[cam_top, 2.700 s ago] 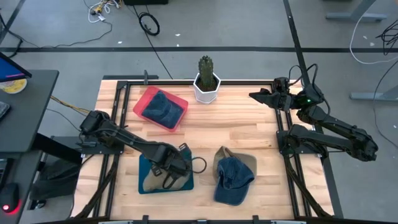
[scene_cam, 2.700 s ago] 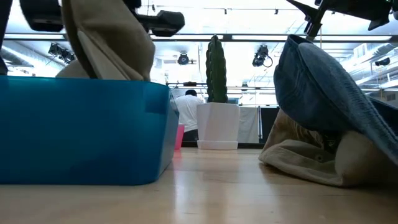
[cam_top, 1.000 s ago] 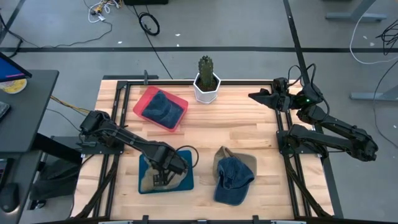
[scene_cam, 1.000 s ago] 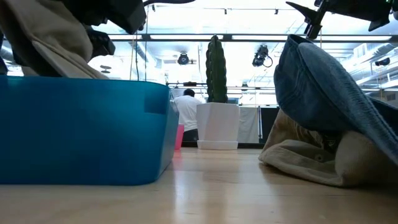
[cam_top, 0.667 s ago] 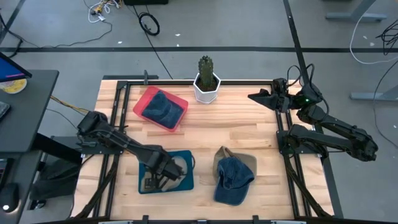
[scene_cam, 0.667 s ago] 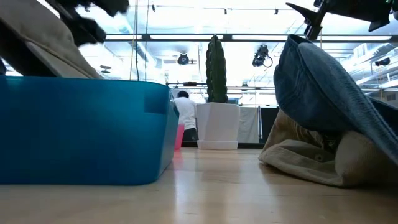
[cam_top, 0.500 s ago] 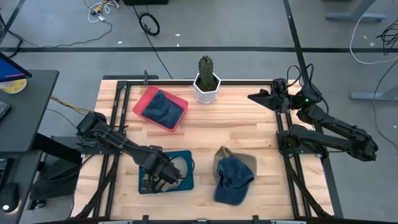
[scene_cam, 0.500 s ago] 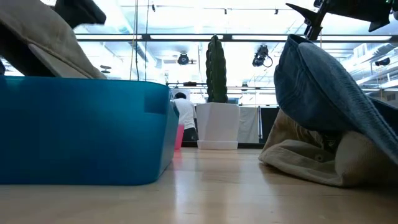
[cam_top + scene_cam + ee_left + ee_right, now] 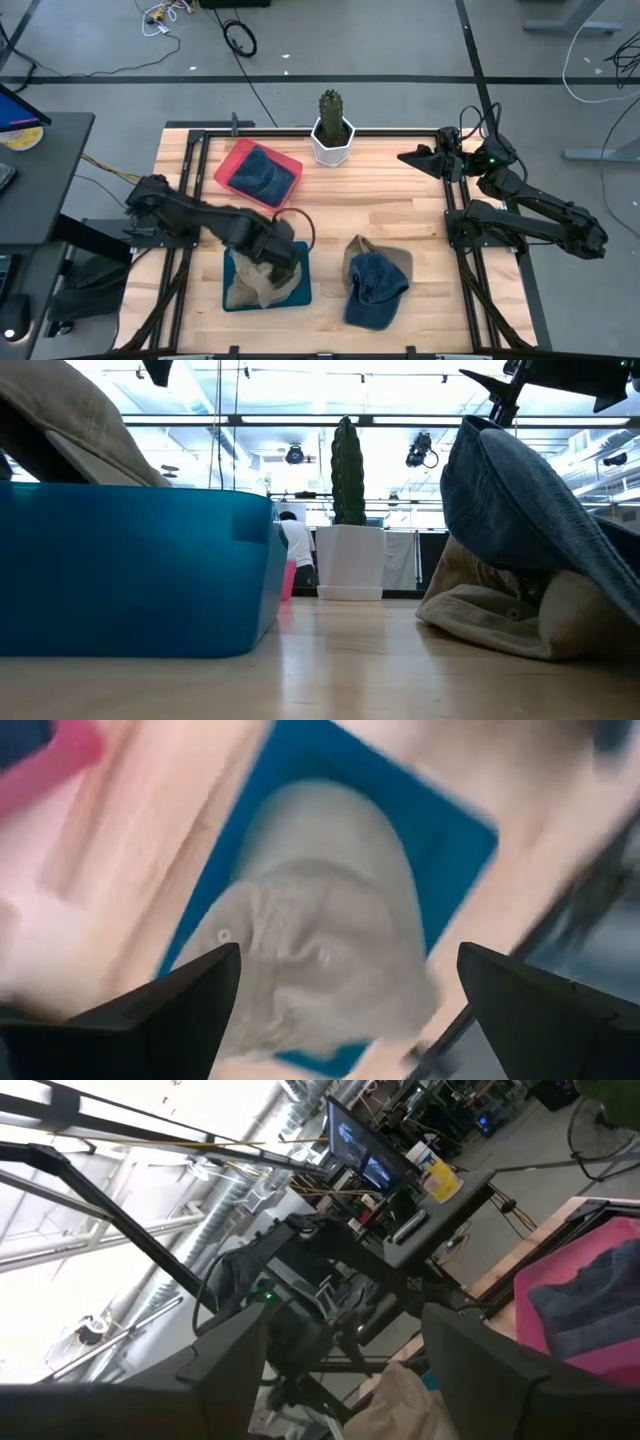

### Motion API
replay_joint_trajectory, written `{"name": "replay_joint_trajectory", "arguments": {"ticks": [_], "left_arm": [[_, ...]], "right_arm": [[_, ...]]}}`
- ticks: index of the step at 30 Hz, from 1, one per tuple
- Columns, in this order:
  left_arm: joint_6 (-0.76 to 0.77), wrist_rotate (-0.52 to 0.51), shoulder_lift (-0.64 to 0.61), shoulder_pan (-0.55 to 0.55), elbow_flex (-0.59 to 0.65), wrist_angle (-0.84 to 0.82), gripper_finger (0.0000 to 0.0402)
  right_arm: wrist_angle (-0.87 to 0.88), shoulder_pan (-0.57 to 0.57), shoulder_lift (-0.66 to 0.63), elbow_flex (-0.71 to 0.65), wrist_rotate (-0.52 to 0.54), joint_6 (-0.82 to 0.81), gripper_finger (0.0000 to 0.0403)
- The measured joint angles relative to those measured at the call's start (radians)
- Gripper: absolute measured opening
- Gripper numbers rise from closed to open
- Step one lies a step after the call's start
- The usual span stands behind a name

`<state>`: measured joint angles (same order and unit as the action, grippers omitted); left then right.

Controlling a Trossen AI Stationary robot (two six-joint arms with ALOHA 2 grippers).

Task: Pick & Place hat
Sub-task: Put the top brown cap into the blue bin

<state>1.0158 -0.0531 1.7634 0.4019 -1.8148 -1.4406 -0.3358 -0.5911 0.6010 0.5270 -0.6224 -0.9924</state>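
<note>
Now the tan hat (image 9: pixel 320 940) lies in the blue bin (image 9: pixel 450 850), just below the left gripper (image 9: pixel 340 1010) (jaws apart, holding nothing). One denim hat (image 9: pixel 377 288) waits on the table. The right gripper (image 9: pixel 340 1330) waits far off, jaws apart.

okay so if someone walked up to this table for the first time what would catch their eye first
Probably the tan hat heaped in the blue bin at the table's near left, with the left pincer open just above it. Next, the denim cap lying on another tan hat to the bin's right, and the pink bin holding a blue hat at the back left, beside a potted cactus. The right pincer waits open at the far right edge.
</note>
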Motion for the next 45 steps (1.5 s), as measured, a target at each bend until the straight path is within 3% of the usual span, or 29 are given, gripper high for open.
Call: {"name": "replay_joint_trajectory", "arguments": {"ticks": [6, 12, 22, 28, 32, 39, 45], "left_arm": [[0.404, -0.008, 0.001, -0.044, 0.086, 0.112, 0.0362], [0.573, 0.006, 0.002, -0.006, 0.172, 0.226, 0.0326], [0.800, 0.014, 0.013, 0.085, 0.173, 0.236, 0.0289], [0.863, 0.020, 0.069, 0.119, 0.173, 0.283, 0.0278], [0.882, 0.082, 0.094, 0.140, 0.173, 0.279, 0.0267], [0.938, 0.180, 0.097, 0.200, 0.173, 0.124, 0.0236], [0.937, 0.180, 0.095, 0.219, 0.173, 0.006, 0.0213]], "right_arm": [[0.002, 0.000, 0.000, 0.000, -0.026, -0.012, 0.0268], [0.002, -0.001, 0.000, 0.000, -0.047, -0.013, 0.0268], [0.011, -0.001, 0.000, 0.000, -0.090, -0.004, 0.0268], [0.018, -0.001, 0.000, 0.000, -0.103, 0.006, 0.0268], [0.030, -0.001, 0.000, 0.000, -0.104, 0.006, 0.0268], [0.055, -0.001, 0.000, 0.000, -0.104, 0.020, 0.0268], [0.055, -0.001, 0.000, 0.000, -0.104, 0.005, 0.0268]]}}
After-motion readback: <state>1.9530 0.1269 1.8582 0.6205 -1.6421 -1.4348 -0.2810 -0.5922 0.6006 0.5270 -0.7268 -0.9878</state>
